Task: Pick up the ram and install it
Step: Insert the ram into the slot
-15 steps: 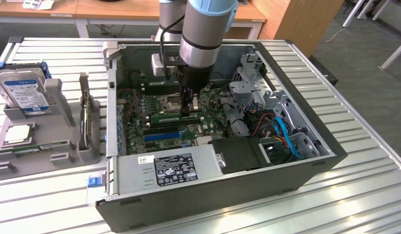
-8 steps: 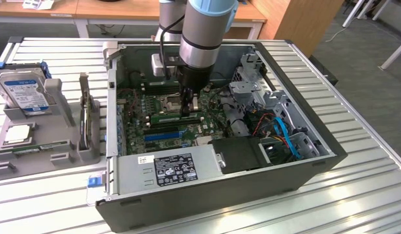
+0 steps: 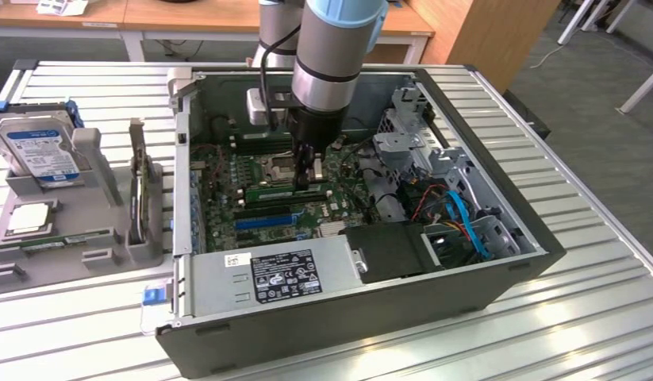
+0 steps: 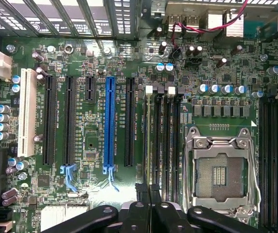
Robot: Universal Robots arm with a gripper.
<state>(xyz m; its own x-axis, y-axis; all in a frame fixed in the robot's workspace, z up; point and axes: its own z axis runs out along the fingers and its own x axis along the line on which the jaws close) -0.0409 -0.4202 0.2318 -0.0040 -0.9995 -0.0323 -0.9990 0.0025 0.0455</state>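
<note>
- We are seeing the ram [image 3: 287,193] as a long green strip standing on edge along a memory slot of the motherboard [image 3: 305,216]. It is just beside the processor socket [image 3: 273,167], inside the open computer case [image 3: 337,317].
- The gripper [image 3: 308,182] is pinching the ram near its middle, with the jaws drawn narrow onto the thin board and covering that stretch of it.
- We are not able to tell whether the stick is fully seated or only resting in the mouth of the slot.
- In the wrist view the ram is showing edge-on and standing out from the dark memory slots [image 4: 164,141] as a pale greenish line. The black fingers [image 4: 141,194] are reaching in at those slots, and the linkage behind them is being cut off by the frame edge.
- In that same view the processor socket is lying open and empty, with a metal frame around bare contacts.
- In the exterior view the arm [image 3: 326,55] is hiding the board behind it and is running out of the top of the frame.
- The case is also holding a labelled power supply [image 3: 273,274] and blue cables [image 3: 469,222], the cables toward the exterior view's right.
- Outside the case, toward the exterior view's left, a grey tray [image 3: 90,147] is holding 1 blue-labelled hard drive [image 3: 38,147] and 1 square processor chip [image 3: 30,218].
- A thin greenish strip [image 3: 67,240] is lying in another of the tray's recesses, too small for us to identify.
</note>
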